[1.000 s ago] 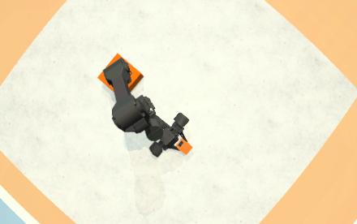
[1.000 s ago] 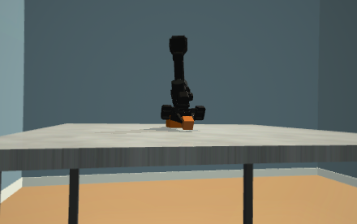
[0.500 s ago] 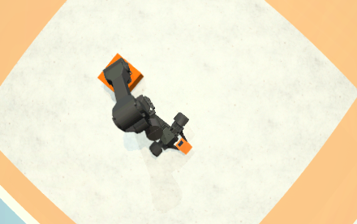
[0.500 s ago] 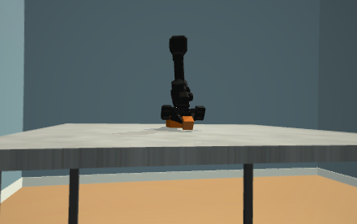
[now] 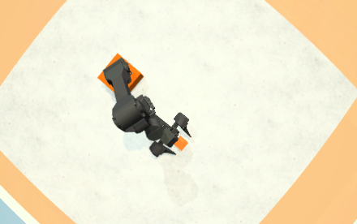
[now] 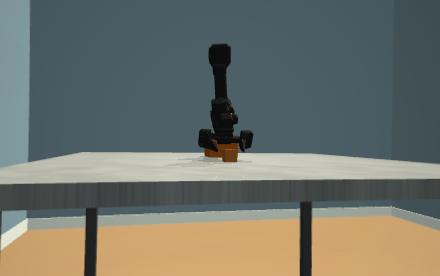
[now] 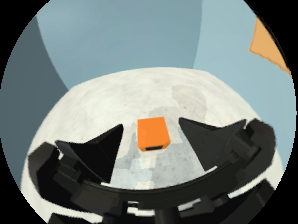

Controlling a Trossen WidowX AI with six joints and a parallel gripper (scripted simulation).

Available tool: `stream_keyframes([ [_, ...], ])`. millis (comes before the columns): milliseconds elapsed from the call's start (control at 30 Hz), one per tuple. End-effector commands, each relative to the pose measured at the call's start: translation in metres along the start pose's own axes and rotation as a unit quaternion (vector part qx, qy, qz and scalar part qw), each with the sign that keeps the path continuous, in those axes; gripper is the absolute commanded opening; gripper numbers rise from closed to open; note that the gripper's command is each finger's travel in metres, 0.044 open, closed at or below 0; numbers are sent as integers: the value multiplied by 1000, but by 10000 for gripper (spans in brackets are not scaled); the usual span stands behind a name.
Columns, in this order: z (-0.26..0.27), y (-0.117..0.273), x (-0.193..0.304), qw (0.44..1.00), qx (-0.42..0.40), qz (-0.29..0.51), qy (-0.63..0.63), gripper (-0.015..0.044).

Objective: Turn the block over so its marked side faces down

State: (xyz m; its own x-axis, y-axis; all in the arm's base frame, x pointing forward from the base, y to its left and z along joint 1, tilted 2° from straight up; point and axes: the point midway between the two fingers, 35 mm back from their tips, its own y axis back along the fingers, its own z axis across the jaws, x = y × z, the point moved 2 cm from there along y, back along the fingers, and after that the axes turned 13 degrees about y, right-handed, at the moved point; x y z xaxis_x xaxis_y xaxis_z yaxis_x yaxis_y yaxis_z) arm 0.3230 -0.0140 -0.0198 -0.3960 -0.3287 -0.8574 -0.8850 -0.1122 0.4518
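Observation:
The orange block (image 5: 181,143) (image 6: 230,156) (image 7: 152,131) rests on the table, between and slightly below the open fingertips. Its upper face is plain orange. A strip of the dark mark (image 7: 154,148) shows on the side facing back toward the gripper, strongly foreshortened in the wrist view. The underside is hidden. My gripper (image 5: 182,145) (image 6: 230,150) (image 7: 151,123) is open, with a finger standing apart on each side of the block. In the wrist view there is a gap between the block and both fingers.
The pale table (image 5: 264,101) (image 6: 125,172) (image 7: 100,100) carries the arm's square orange base (image 5: 136,77), behind the gripper. The arm's links stand between the base and the gripper. The table's front edge (image 6: 200,189) lies nearer the exterior camera than the block.

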Motion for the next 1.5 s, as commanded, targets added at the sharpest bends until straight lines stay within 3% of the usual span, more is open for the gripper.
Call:
stream_keyframes([
  [0, 0, 0, 0, 1000, -1, -1, -3, 440],
  [900, 0, 0, 0, 1000, -2, 2, -4, 440],
  [1167, -10, -8, -21, 992, -28, 121, -9, 440],
  [1467, -16, 42, -63, 967, -58, 247, -2, 440],
])
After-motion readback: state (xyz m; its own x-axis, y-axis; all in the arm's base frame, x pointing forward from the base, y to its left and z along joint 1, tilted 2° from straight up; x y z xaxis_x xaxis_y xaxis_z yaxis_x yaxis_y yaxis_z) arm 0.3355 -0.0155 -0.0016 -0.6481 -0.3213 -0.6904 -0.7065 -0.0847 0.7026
